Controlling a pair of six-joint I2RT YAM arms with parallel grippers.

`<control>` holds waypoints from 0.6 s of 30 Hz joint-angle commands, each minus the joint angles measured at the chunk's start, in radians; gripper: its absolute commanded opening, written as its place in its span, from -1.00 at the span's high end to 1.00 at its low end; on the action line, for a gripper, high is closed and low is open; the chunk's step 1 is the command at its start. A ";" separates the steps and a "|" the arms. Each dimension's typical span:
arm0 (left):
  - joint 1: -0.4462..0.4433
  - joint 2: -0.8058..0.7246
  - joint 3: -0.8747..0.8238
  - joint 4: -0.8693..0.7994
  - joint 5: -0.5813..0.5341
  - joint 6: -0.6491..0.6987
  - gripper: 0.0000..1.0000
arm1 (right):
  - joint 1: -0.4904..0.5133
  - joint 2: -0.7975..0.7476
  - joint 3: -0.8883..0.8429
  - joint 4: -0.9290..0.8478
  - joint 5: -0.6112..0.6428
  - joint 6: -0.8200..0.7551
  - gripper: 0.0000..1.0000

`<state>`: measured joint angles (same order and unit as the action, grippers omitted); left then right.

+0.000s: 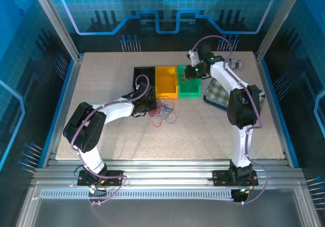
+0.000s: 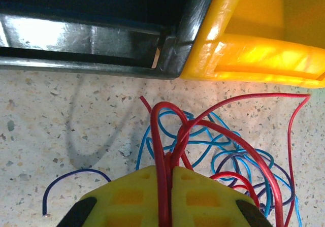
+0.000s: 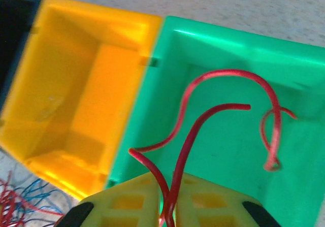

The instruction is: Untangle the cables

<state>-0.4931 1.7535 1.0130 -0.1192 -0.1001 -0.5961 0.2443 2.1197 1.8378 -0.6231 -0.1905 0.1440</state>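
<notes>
The left claw (image 2: 167,189) is clamped tight on a red strand (image 2: 162,151) of the cables (image 2: 223,146). They lie in a loose clump near the middle of the desk (image 2: 61,135), just nearside of the black bin (image 2: 76,34) and yellow bin (image 2: 264,44). That strand loops through the blue ones, so a pull would likely drag the clump or tighten a knot. Toward the far edge, the right claw (image 3: 170,199) pinches a separate red cable (image 3: 203,120) over the green bin (image 3: 218,49). On release it could snag the rim.
</notes>
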 commanded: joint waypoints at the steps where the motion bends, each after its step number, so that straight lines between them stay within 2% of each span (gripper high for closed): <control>1: 0.002 0.014 0.030 -0.022 -0.004 -0.001 1.00 | -0.017 0.026 0.001 -0.012 0.027 0.049 0.71; 12: -0.001 0.022 0.043 -0.025 -0.006 0.005 1.00 | 0.000 0.081 0.067 -0.074 0.181 0.038 0.59; 16: -0.003 0.020 0.044 -0.027 -0.008 0.009 1.00 | 0.012 0.070 0.081 -0.058 0.195 0.029 0.27; 18: -0.004 0.019 0.044 -0.024 -0.005 0.012 1.00 | 0.016 0.044 0.066 -0.032 0.204 0.029 0.18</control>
<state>-0.4931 1.7618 1.0264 -0.1276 -0.1001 -0.5953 0.2481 2.1902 1.8854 -0.6647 -0.0200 0.1772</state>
